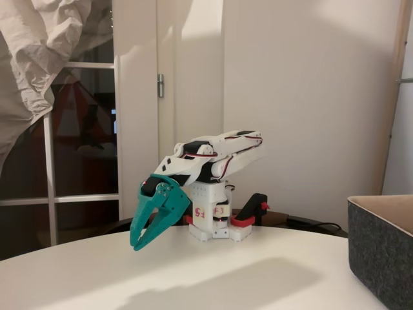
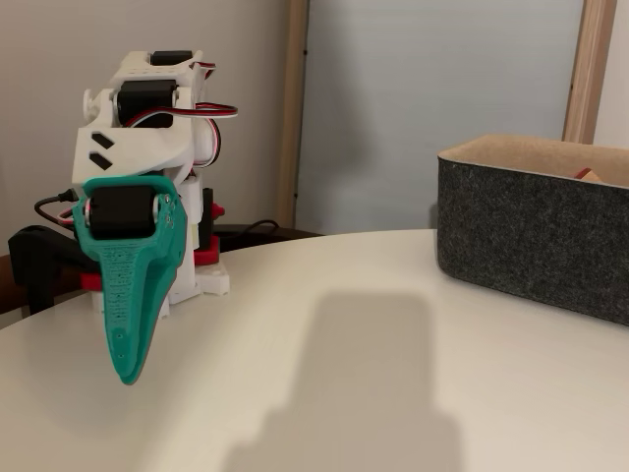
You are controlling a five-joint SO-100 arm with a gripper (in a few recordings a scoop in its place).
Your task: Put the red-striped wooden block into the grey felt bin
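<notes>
The grey felt bin [image 1: 381,255] stands on the white table at the right in both fixed views, dark-walled with a pale tan lining at its rim [image 2: 531,231]. Just above its near rim, a small light-wood corner with a red edge [image 2: 586,173] pokes up from inside; this looks like the red-striped wooden block, mostly hidden by the wall. The white arm is folded low over its base. Its teal gripper [image 1: 139,246] hangs on the left, far from the bin, tips pointing down just above the table [image 2: 126,378]. The fingertips meet and hold nothing.
The arm's base [image 1: 211,223] is clamped at the table's far edge with a black-and-red clamp [image 1: 253,210] and cables beside it. A bare stretch of round white tabletop [image 2: 373,374] lies between gripper and bin. A wall and a glass door stand behind.
</notes>
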